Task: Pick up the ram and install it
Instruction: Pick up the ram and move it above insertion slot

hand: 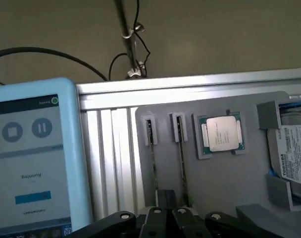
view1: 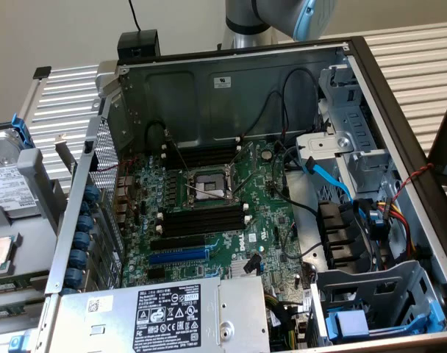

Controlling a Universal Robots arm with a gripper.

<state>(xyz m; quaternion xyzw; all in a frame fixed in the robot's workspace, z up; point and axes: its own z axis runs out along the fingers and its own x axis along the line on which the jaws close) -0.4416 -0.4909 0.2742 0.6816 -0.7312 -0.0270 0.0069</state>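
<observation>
**Figure: wrist and exterior views of the memory-installation cell.** The gripper [hand: 166, 201] is shown with its jaws drawn together and nothing visibly clamped between them. It is poised above the grey holder tray [hand: 225, 183], close to the ram [hand: 181, 163]. The ram is stood on edge in a narrow groove, so that its free edge is presented for a pinch from above. A second stick [hand: 152, 158] is kept likewise in the neighbouring groove. Whether the fingertips touch either stick cannot be told. A processor [hand: 221, 134] and a hard drive [hand: 294, 153] are seated in their own recesses of the same tray, each part being given a fixed station. A pendant screen [hand: 31, 163] is propped beside the tray. In the exterior view the computer case [view1: 209, 95] is laid on its side with its panel off, so that the motherboard [view1: 267, 220] faces upward and the black memory slots [view1: 201, 222] can be reached from above. These slots are judged vacant, and installation is judged not yet begun
</observation>
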